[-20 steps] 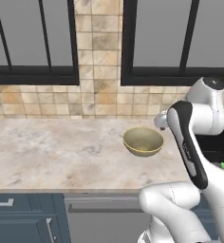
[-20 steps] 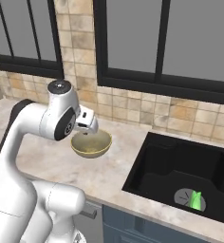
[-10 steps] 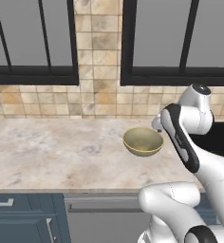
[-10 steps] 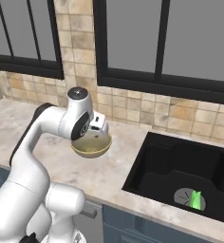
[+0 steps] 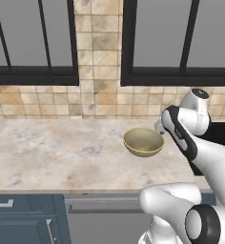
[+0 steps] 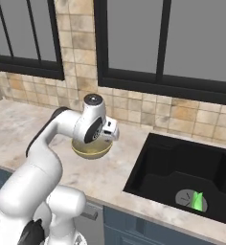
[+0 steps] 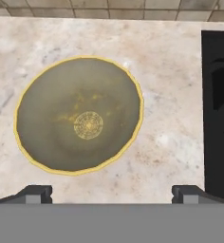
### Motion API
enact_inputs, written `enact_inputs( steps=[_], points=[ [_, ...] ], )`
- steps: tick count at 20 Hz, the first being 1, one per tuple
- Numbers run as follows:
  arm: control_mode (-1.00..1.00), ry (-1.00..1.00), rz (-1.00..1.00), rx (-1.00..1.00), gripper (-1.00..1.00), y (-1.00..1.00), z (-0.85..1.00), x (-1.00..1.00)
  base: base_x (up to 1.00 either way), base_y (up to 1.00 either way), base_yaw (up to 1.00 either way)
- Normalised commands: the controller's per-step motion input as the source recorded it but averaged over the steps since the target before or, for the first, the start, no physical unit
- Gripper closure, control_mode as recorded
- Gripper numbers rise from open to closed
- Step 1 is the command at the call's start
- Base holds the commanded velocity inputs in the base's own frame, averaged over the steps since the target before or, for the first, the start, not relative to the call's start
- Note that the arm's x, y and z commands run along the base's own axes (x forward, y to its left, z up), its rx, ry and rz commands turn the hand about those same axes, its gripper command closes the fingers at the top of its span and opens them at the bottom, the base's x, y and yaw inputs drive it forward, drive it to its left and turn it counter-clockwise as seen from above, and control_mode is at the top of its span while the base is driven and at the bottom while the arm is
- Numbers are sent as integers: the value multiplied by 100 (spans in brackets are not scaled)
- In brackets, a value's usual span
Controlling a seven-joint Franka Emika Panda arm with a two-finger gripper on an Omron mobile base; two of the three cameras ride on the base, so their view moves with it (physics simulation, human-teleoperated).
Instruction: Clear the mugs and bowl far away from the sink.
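Observation:
The olive-tan bowl (image 7: pixel 80 116) with a yellowish rim stands upright and empty on the marble counter (image 5: pixel 62 152). In the hand view it lies ahead of my gripper (image 7: pixel 113 193) and a little to the left. The gripper is open: its fingertips (image 7: pixel 35 193) stand wide apart with nothing between them. In the base views my hand hovers above the bowl (image 5: pixel 143 141) on its sink side, and my wrist covers part of the bowl (image 6: pixel 91 150). The black sink (image 6: pixel 182 172) lies right of the bowl. A small bright green thing (image 6: pixel 197 201) lies in the basin; I cannot tell if it is a mug.
A tiled wall (image 5: pixel 100 102) and dark-framed windows (image 6: pixel 134 43) run behind the counter. Blue cabinet fronts (image 5: pixel 24 219) sit below the counter's front edge. The counter stretches to the left of the bowl. The sink's edge (image 7: pixel 217 109) shows at the right of the hand view.
My arm has reached further forward, carrying the hand rightward toward the sink and slightly down above the bowl. The bowl has not moved. The gripper has stayed open.

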Motion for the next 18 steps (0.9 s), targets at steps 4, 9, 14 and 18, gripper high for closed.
enact_inputs(
  steps=[4,9,14,18],
  points=[
    [-100,10,0,0,-100,-14,-32,28,0,0,0],
    [-100,11,0,0,-100,-5,-29,12,0,0,0],
    [-100,9,0,0,-100,-5,-24,6,0,0,0],
    [-100,8,0,2,-100,-6,-19,9,0,0,0]
  ],
)
